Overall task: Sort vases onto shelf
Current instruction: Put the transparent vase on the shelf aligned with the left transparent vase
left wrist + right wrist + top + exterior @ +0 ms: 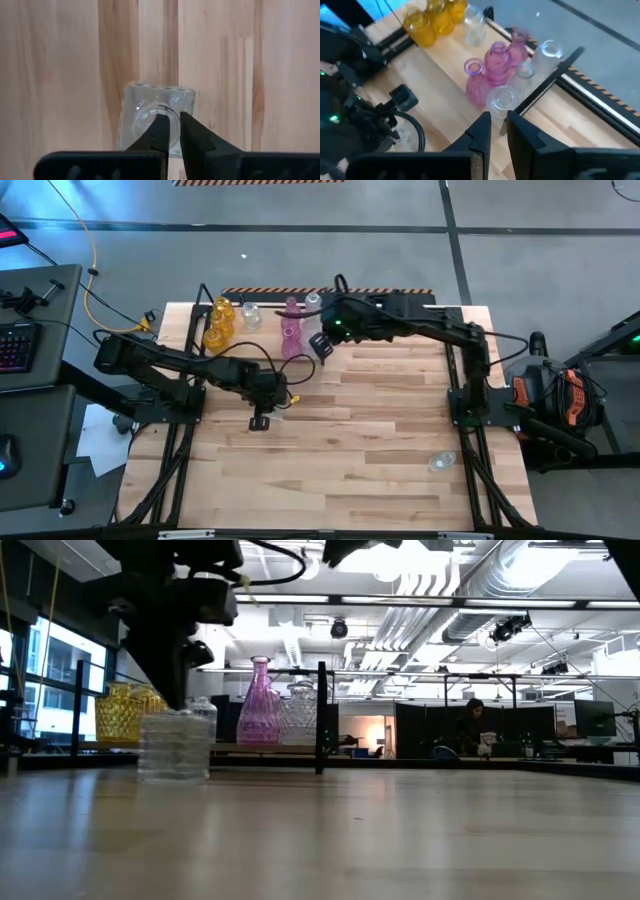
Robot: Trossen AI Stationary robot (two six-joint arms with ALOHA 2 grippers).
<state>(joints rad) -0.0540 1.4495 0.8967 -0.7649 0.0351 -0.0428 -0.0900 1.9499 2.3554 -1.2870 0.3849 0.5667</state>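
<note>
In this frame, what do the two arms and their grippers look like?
Both arms are dark, jointed links with black cables looped along them. The right arm shows a small green light near its wrist. Each gripper, left gripper and right gripper, has two black tapering fingers on a black crossbar.

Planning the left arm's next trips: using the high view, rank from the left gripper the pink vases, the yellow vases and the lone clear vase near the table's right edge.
From the left gripper:
1. Pink vases, on the shelf, middle.
2. Yellow vases, shelf's left end; only slightly farther.
3. Lone clear vase, near the table's right edge.
</note>
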